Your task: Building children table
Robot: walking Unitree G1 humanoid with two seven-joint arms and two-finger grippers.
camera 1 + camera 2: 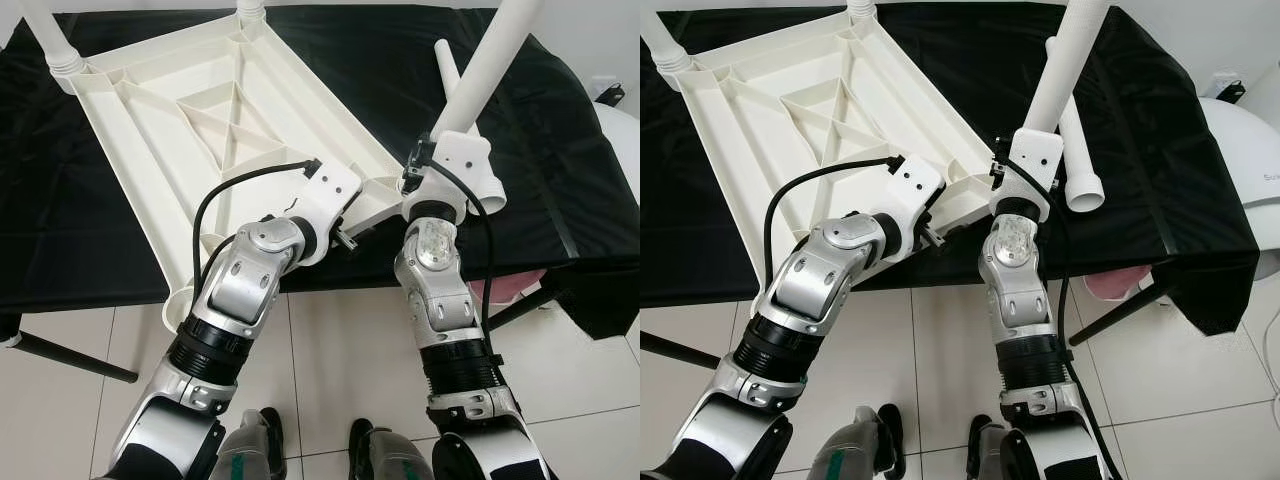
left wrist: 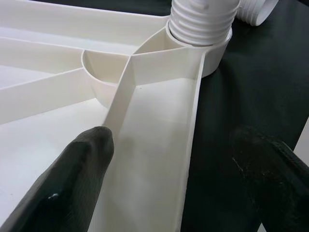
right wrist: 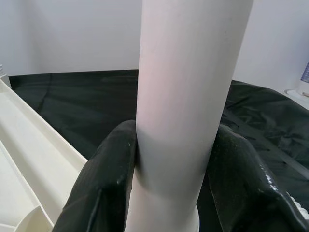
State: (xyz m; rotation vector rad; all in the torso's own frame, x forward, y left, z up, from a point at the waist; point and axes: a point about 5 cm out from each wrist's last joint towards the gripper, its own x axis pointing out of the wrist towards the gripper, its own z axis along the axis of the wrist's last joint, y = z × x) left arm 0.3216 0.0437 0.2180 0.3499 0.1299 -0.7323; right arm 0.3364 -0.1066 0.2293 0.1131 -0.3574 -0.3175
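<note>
- Nearest the camera, the robot's two silver arms reach forward over a pale tiled floor (image 1: 330, 340) to the front edge of a work table draped in black cloth (image 1: 560, 150).
- The left gripper (image 2: 174, 183) has its two black fingers spread wide, astride the rim of the upturned white tabletop (image 1: 200, 120) near its front corner. One finger (image 2: 72, 174) lies inside a ribbed bay and the other (image 2: 270, 169) sits outside over the cloth; whether they press the rim cannot be told.
- The right gripper (image 3: 174, 164) is closed around a white table leg (image 1: 490, 65), fingers pressed on opposite sides of the tube close to its lower end.
- That leg's long axis runs steeply up and away from the robot, tilting slightly to its right. Its threaded foot (image 2: 200, 21) sits in the corner socket (image 2: 212, 53) just ahead of the left fingers, so the coming move looks like a twist about that axis by the right arm while the left steadies the top.
- Just beyond, a loose spare leg (image 1: 1077, 150) lies flat on the cloth, its open end towards the robot.
- Farther back, two more legs stand in the far corners, one at the left (image 1: 50, 40).
</note>
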